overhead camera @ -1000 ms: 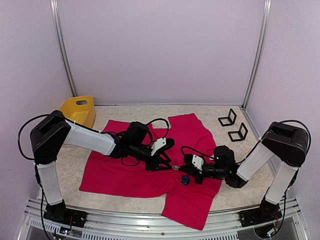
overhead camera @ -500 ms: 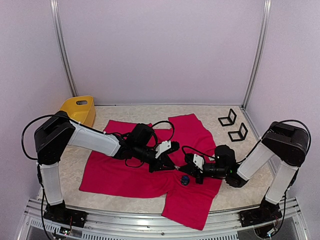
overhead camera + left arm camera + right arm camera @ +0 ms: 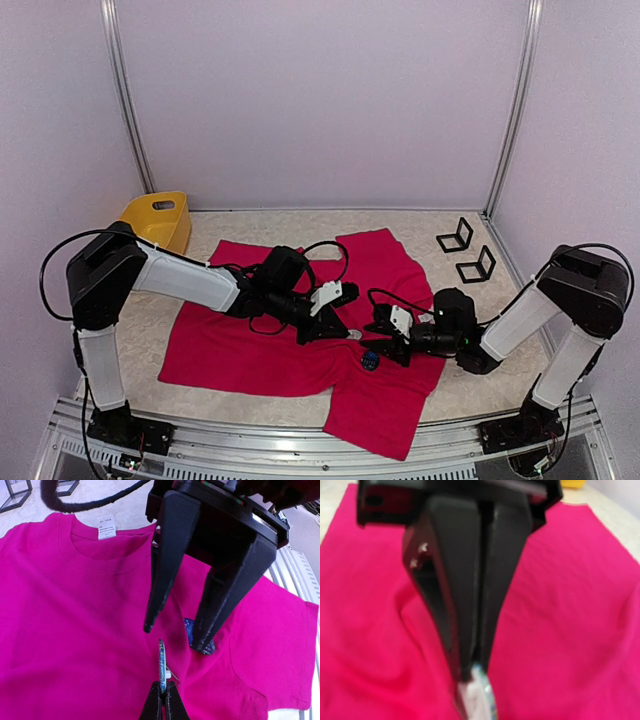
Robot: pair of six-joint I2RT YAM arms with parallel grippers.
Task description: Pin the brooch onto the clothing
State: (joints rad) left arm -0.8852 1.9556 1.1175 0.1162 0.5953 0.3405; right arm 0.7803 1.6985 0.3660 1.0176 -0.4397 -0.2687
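The crimson-pink T-shirt [image 3: 250, 345] lies flat on the table, also in the left wrist view [image 3: 75, 605] and the right wrist view [image 3: 570, 605]. My left gripper is shut on a brooch [image 3: 481, 692] and holds it edge-on just above the fabric; the left wrist view shows that brooch [image 3: 161, 664] with its pin touching the cloth. My right gripper [image 3: 175, 637] is open, its fingers straddling the space just beyond the brooch, and it also shows in the top view [image 3: 338, 322]. A second blue brooch [image 3: 370, 360] lies on the shirt, partly behind my right finger [image 3: 188, 631].
A yellow tub [image 3: 160, 218] stands at the back left. Two black wire stands [image 3: 456, 236] [image 3: 476, 265] sit at the back right. The shirt's collar label [image 3: 106, 526] faces up. Black cables hang over the shirt by the left arm.
My left gripper has closed on the brooch. The right arm has shifted slightly, no longer gripping the brooch.
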